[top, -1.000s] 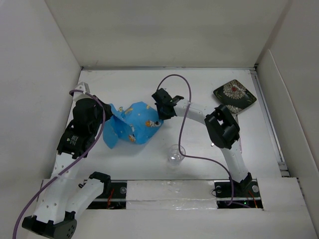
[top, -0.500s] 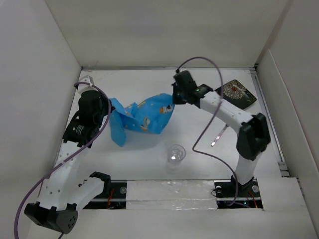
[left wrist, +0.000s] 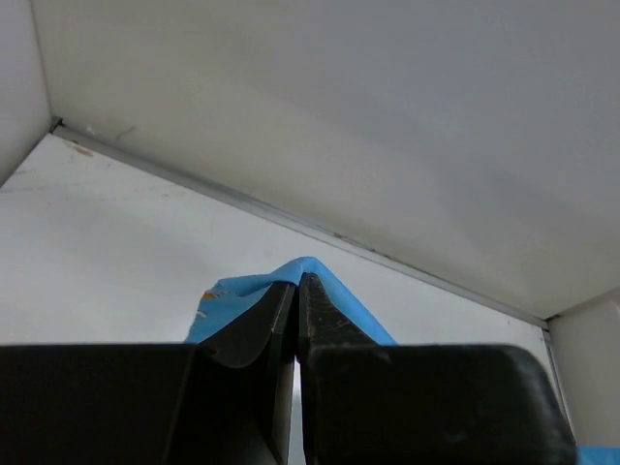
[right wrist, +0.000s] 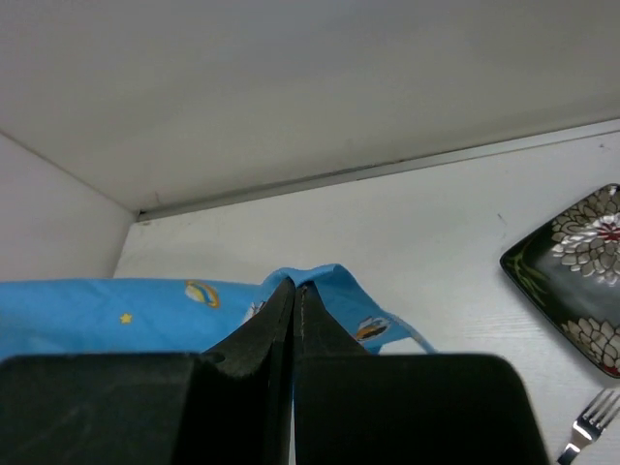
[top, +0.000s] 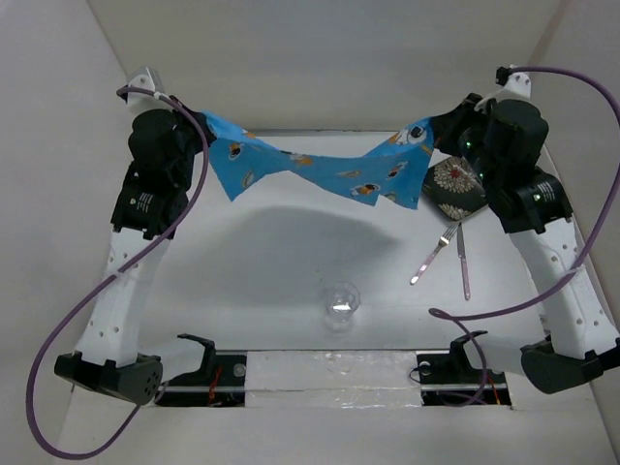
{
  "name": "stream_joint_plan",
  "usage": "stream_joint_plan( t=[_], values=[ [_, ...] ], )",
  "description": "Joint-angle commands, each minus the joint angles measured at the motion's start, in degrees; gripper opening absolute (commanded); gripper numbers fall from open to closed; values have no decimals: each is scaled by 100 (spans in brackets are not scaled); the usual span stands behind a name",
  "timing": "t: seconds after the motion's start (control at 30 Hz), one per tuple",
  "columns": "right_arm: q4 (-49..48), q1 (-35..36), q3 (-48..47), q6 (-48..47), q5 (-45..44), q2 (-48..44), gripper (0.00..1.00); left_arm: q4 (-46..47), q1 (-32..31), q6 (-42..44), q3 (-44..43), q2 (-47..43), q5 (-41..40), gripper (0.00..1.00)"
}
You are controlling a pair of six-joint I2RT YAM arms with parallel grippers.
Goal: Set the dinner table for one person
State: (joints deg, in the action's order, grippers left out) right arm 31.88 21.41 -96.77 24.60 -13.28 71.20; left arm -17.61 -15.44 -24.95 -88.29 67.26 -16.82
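- Blue cloth [top: 320, 172] with cartoon print: stretched taut in the air by two corners, sagging in the middle.
- Dark plate [top: 457, 186] with a flower pattern: far right, its left edge hidden by the cloth.
- Fork [top: 433, 254] and a slim utensil [top: 464, 263]: just beside the plate, angled apart.
- Clear glass [top: 340, 300]: upright on the counter [top: 271, 281], near middle.

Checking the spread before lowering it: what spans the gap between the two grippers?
The blue cloth, pinched by left gripper and right gripper, sagging mid-span above the dinner table; the top external view shows it.
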Motion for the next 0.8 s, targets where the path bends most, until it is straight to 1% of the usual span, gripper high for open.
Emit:
stream_joint_plan(
  t=[0.0, 0.13, 0.2, 0.23, 0.27, 0.3, 0.33, 0.37, 0.4, 0.43, 0.47, 0.5, 0.53, 0.57, 0.63, 0.67, 0.7, 0.73, 0.77],
  values=[
    [187, -303, -254, -122, 202, -1, 0, 319, 76, 271, -425, 190, -146, 0],
    [-93, -629, -140, -140, 509, 271, 0, 573, 129, 210, -277, 497, 47, 0],
    [-269, -699, -175, -122, 668, 701, 0, 775, 129, 192, -154, 655, 134, 0],
    [-513, -699, -219, -122, 721, 894, 0, 846, 129, 210, -153, 865, 118, 0],
    [-542, -760, -341, -113, 869, 1087, 0, 925, 216, 219, -266, 1041, 117, 0],
    [-560, -831, -525, -79, 940, 1585, 0, 952, 295, 201, -389, 1400, 283, 0],
    [-656, -831, -927, -69, 976, 1825, 0, 961, 453, 184, -521, 1604, 389, 0],
    [-674, -831, -1192, -69, 1020, 2080, 0, 935, 533, 88, -897, 1823, 581, 0],
    [-622, -901, -1526, -69, 1064, 2569, 0, 926, 620, 35, -1118, 2226, 696, 0],
    [-517, -902, -2208, -61, 1099, 2809, 0, 908, 708, -18, -1338, 2412, 837, 0],
    [-481, -963, -2571, -61, 1073, 3047, 0, 812, 840, -97, -1818, 2606, 977, 0],
    [-376, -963, -2992, -52, 1116, 3275, 0, 768, 841, -176, -2076, 2912, 996, 0],
    [-71, -1024, -3449, -52, 1143, 3747, 0, 733, 841, -194, -2304, 3046, 1014, 0],
    [45, -1086, -4306, -43, 1169, 3944, 0, 645, 841, -212, -2759, 3143, 997, 0],
    [282, -1138, -4963, -8, 1231, 4321, 0, 618, 902, -282, -3079, 3302, 1075, 0],
    [275, -1191, -5087, 36, 1275, 4315, 0, 644, 903, -317, -3176, 3293, 1145, 0],
    [205, -1192, -4941, 45, 1284, 4236, 0, 705, 903, -335, -3125, 3180, 1163, 0],
    [13, -1192, -4678, 62, 1284, 3948, 0, 758, 903, -344, -3028, 3101, 1181, 0],
    [-93, -1192, -4345, 45, 1501, 3772, 0, 880, 955, -344, -2679, 3004, 1181, 0]
  ],
)
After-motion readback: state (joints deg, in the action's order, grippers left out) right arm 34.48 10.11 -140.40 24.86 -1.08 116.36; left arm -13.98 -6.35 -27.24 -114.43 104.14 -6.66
